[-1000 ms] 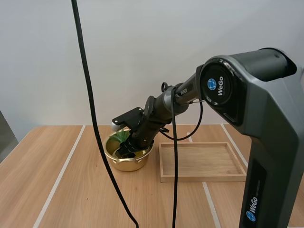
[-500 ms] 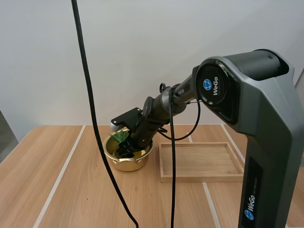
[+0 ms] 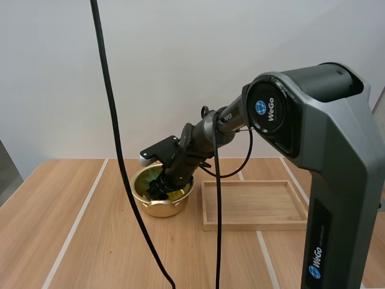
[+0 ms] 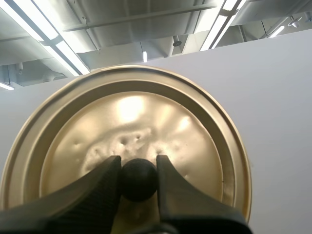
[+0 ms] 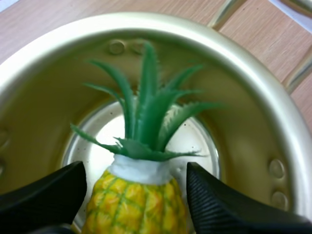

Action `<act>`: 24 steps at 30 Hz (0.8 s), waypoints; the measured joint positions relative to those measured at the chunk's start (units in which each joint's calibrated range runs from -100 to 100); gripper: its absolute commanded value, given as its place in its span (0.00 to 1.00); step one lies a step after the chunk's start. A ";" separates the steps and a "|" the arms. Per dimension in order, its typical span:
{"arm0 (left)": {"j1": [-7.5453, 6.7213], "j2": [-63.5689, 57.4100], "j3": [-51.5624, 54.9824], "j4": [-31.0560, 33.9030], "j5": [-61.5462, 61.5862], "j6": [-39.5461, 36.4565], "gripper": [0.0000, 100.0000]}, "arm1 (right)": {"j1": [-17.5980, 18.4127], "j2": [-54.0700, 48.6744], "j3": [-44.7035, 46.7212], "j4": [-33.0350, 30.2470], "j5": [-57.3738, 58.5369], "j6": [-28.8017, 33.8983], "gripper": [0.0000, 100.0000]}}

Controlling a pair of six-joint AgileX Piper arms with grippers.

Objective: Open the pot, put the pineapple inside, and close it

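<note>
High view: the right arm reaches down into the gold pot [image 3: 157, 208] on the tabletop [image 3: 90, 241], beside the wooden tray [image 3: 252, 205]. Left wrist view: the left jaws pinch the lid's [image 4: 146, 117] black knob [image 4: 139, 179]. Right wrist view: the right jaws are open around the pineapple [image 5: 134, 204] inside the pot.

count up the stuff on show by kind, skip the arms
round gold metal pot: 1
round gold metal lid with black knob: 1
yellow pineapple with green leaves: 1
shallow rectangular wooden tray: 1
total: 4
</note>
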 measured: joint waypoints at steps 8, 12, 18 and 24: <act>0.00 0.00 0.00 0.00 0.00 0.00 0.00 | -0.30 -4.61 -4.88 0.56 15.86 0.28 1.00; 0.00 0.00 0.00 0.00 0.00 0.00 0.00 | -0.42 -10.68 -9.86 1.94 17.85 0.60 1.00; 0.00 0.00 0.00 0.00 0.00 0.00 0.00 | -0.42 -19.95 -14.30 1.92 18.30 3.24 1.00; 0.00 0.00 0.00 0.00 0.00 0.00 0.00 | -0.68 -28.32 -15.09 -5.36 18.30 9.02 1.00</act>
